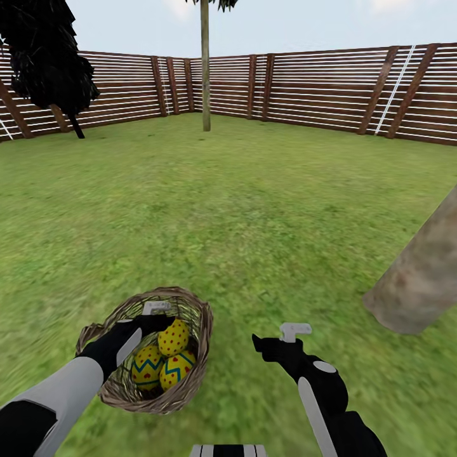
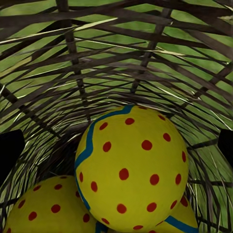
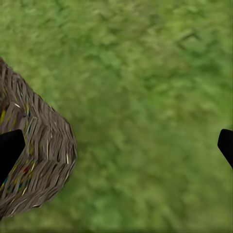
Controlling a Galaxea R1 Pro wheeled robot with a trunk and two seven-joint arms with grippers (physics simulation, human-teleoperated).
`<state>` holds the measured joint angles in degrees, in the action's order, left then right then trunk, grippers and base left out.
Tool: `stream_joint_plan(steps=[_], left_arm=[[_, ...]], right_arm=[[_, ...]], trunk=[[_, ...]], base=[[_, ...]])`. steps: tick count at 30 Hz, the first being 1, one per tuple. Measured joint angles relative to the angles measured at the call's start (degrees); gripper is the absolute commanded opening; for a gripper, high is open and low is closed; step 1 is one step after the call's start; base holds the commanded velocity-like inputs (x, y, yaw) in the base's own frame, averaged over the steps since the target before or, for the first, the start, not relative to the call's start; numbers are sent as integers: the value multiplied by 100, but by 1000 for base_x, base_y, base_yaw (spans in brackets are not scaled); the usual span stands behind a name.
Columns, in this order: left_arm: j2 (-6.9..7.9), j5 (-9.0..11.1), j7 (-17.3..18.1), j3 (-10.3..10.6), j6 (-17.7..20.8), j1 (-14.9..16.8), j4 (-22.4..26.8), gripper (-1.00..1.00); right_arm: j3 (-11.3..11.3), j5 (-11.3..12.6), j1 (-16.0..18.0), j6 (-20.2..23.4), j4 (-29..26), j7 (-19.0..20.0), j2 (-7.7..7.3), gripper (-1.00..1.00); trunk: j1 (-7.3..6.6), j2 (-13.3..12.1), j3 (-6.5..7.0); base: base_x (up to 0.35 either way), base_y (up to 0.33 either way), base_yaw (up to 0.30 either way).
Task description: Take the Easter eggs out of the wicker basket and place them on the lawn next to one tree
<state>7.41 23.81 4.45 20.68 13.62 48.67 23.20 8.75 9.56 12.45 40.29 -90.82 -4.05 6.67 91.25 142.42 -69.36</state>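
Evidently smooth and slippery, the top egg [image 2: 130, 170] in the wicker basket [image 1: 190, 387] wants the left hand's [image 1: 155, 315] spread fingers across its widest middle.

Even, bright daylight under a pale, hazy sky [image 1: 285, 19]; no single light source is evident and no cast shadows fall on the lawn [image 1: 254, 209]. The far fence [image 1: 330, 89] renders sharply, with slight aliasing along its slats. The near trunk [image 1: 422, 273] at the frame edge appears soft and leans strongly, a wide-angle distortion. In the left wrist view the nearest egg [image 2: 131, 170] is crisp and evenly lit, without glare, while the wicker basket [image 2: 116, 63] weave streaks toward the edges. The right wrist view shows blurred, low-detail grass [image 3: 145, 121].
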Motion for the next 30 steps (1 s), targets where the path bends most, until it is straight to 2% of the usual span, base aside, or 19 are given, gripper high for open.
stream_joint_plan(steps=[9,23,25,30], left_arm=[[0,2,2,8,-1,0,0,100],[0,3,2,9,-9,0,0,100],[0,3,2,9,-9,0,0,100],[0,4,2,-16,-9,0,0,100]], right_arm=[[0,0,0,1,-1,-1,0,100],[1,0,0,0,0,-1,0,100],[0,0,0,0,0,-1,0,100],[1,0,0,0,0,-1,0,100]], trunk=[[0,0,0],[0,0,0],[43,79,-35],[52,84,-102]], base=[[1,-132,0],[0,-13,0],[0,-1,0],[0,0,0]])
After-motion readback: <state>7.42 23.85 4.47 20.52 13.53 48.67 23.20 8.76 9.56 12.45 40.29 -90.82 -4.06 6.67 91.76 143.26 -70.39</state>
